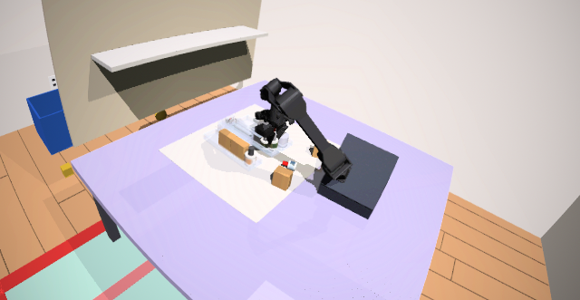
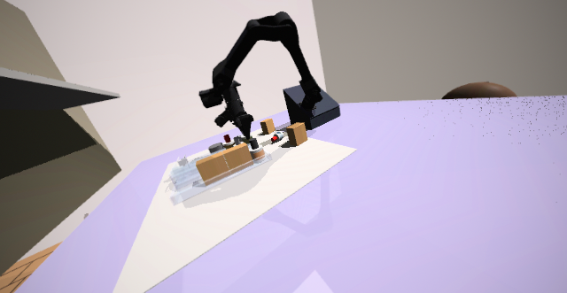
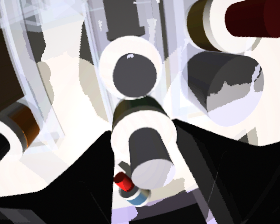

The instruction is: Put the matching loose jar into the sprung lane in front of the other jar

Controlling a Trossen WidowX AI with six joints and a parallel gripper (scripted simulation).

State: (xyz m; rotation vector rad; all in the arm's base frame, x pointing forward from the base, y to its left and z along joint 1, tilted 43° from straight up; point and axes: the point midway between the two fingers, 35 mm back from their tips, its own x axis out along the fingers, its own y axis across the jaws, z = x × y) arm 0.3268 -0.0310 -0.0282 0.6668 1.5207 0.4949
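My gripper (image 1: pixel 273 139) (image 2: pixel 249 138) (image 3: pixel 141 129) is shut on a jar with a green band, white shoulder and dark grey cap (image 3: pixel 145 142). The held jar is upright or slightly tilted at the front end of the clear sprung lane (image 3: pixel 94 37). The matching lane jar (image 3: pixel 111 62), white-shouldered with a dark grey cap, stands directly behind it, touching or nearly so. The dark pusher (image 3: pixel 125 20) is behind that jar. The low front stop is hidden by the held jar and fingers. The frames do not show whether the held jar's base rests on the lane floor.
Left of the lane, an orange-banded jar (image 1: pixel 250 157) (image 2: pixel 258 153) (image 3: pixel 27 126) stands before wooden blocks (image 1: pixel 233 143) (image 2: pixel 224 162). To the right are a grey-capped jar (image 3: pixel 203 75) and a dark-red-capped jar (image 3: pixel 256 19). A red-capped bottle (image 1: pixel 290 165) (image 2: pixel 277 137) (image 3: pixel 135 195) lies in front, near a wooden block (image 1: pixel 282 178) (image 2: pixel 296 134).
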